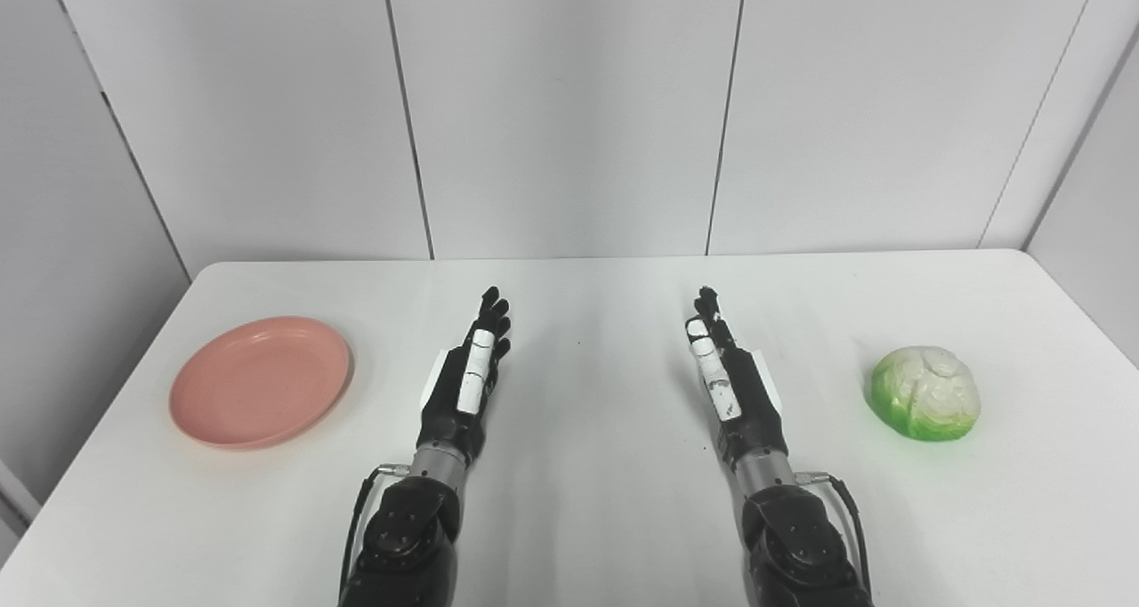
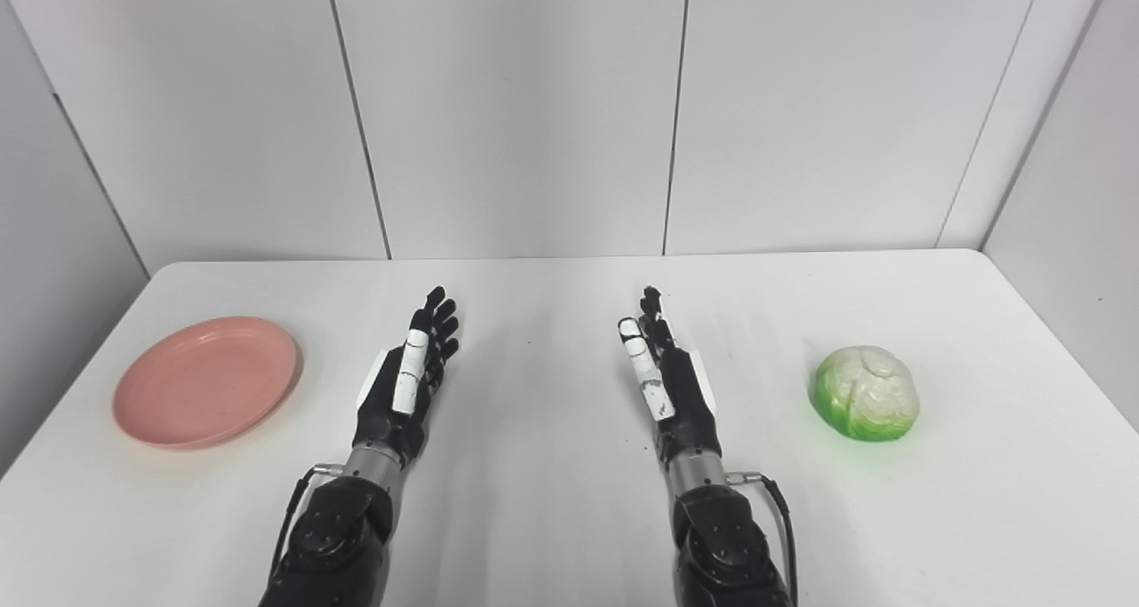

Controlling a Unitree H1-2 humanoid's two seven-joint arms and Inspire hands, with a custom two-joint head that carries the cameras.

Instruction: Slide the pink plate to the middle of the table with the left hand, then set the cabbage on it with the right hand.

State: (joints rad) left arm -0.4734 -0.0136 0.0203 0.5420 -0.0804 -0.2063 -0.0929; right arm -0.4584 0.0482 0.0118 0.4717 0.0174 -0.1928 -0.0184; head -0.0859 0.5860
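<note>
Two hands of mine lie out over the white counter (image 1: 587, 500) in the lower middle of the frame, and neither holds anything: my left hand (image 1: 467, 380) has its fingers stretched forward and a little apart, turned on edge, and my right hand (image 1: 730, 380) matches it, extended and empty. The pink plate (image 1: 260, 381) sits at the left of the frame, level with my left hand and just off to its outer side, clear of it with bare counter between. It is well apart from my right hand, so the left is plainly the nearer one for the slide. The plate is round, so it has no long axis to line up with; what matters is that it lies sideways from my left hand, toward the frame's left edge, while the middle of the counter is the open strip between my two hands. I judge I must reach my left hand across to the plate's far-left rim and draw it rightward. The cabbage (image 1: 925, 393) rests at the right of the frame, beside my right hand's outer side, not touching it, and waits its turn
</note>
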